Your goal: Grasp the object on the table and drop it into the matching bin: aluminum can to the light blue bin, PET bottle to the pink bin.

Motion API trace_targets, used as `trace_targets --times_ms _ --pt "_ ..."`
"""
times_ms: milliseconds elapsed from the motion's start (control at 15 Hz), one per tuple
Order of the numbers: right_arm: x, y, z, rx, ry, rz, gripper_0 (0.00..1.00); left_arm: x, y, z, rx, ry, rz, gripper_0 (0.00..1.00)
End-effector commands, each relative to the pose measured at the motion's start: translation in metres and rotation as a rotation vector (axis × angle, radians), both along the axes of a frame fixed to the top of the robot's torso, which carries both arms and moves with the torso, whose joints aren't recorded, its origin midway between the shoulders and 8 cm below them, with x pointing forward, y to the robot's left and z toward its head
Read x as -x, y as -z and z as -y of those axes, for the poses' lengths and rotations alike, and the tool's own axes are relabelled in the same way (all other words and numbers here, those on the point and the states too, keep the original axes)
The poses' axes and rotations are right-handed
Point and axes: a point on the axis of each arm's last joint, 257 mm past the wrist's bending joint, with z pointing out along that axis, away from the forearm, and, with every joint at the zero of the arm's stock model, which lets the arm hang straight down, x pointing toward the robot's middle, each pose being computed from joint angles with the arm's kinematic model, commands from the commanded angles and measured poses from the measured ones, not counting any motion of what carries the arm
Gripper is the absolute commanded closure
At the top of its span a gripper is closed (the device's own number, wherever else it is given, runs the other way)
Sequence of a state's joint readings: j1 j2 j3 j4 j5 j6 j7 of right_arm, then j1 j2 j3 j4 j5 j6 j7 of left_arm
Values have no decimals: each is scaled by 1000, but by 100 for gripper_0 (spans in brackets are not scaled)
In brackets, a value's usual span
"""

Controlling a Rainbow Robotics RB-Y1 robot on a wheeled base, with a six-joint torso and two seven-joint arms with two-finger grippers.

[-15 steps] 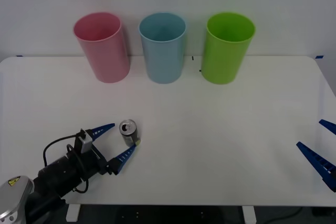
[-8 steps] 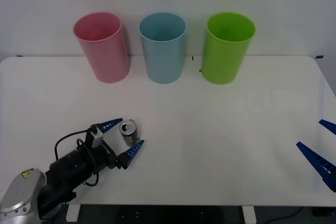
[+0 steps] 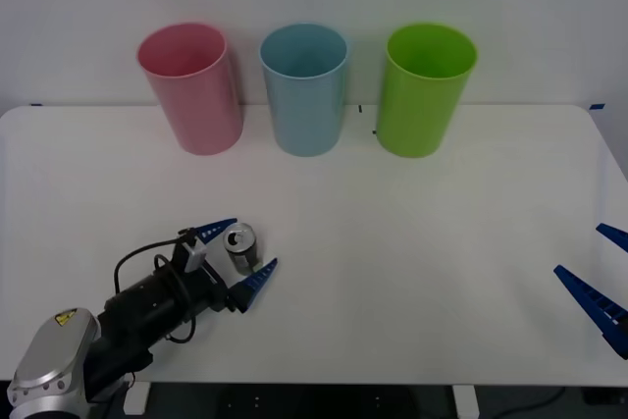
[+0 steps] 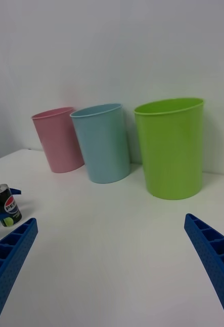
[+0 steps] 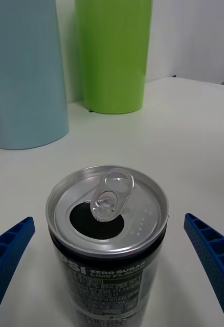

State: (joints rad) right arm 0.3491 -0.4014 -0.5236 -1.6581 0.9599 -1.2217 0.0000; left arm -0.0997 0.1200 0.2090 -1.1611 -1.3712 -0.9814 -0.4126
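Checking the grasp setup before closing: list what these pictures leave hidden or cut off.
- Small dark aluminium drink can: its base is cut off by the left wrist view's edge; its contents cannot be seen through the opening.
- Tall round pink plastic bin, light blue plastic bin and green plastic bin: their insides are hidden by their own walls.
- Right gripper: partly cut off by the front view's edge.
- Left gripper: jaws open around the can.
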Motion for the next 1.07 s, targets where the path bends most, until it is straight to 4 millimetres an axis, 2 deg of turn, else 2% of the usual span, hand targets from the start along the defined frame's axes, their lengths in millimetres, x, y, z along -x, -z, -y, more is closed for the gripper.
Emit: trace_targets --times_ms 67,133,200,267,333,1067 --pt "0 0 0 0 0 0 0 1 1 0 1 0 -1 0" --pt "0 0 0 0 0 0 0 0 1 0 1 0 -2 32" --pt "0 0 0 0 0 0 0 1 2 0 0 -1 -6 73" --pt "0 0 0 0 0 0 0 1 4 -1 -1 -4 -7 91" --pt "0 0 0 0 0 0 0 1 4 0 -2 -5 -7 100" --pt "0 0 0 0 0 0 0 -2 1 -7 38 -31 -24 100"
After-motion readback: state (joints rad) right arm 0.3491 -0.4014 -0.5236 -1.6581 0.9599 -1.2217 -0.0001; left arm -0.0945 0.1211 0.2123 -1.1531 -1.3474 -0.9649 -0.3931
